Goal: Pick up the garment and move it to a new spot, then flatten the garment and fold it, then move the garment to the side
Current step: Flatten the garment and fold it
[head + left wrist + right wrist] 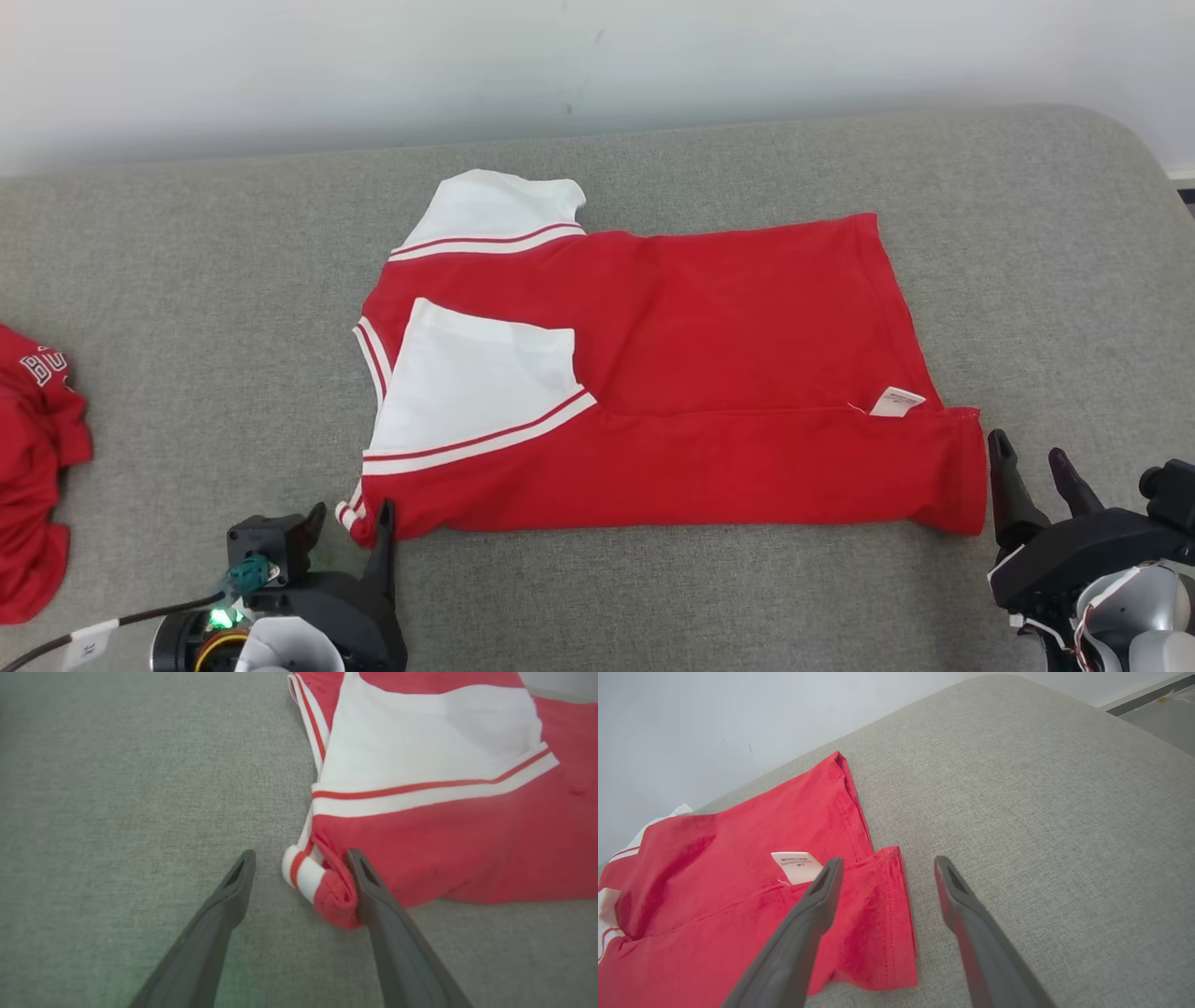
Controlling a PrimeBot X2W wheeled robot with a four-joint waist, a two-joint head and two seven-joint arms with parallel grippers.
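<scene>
The garment (pixel 709 373) lies flat at the centre of the grey cushion (pixel 187 327), long axis left to right, with its near edge folded over. The left gripper (pixel 352 513), fingers spread, straddles the rolled collar-end near corner. The right gripper (pixel 1029 450), also spread, stands just beside the hem-end corner. Bare cushion lies to the right; another red garment (pixel 33 485) occupies the left edge.

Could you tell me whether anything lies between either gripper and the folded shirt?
Nothing visible does. The open left gripper is at the collar corner of the shirt, the open right gripper beside its hem corner. Another red garment lies at the cushion edge on the left.
</scene>
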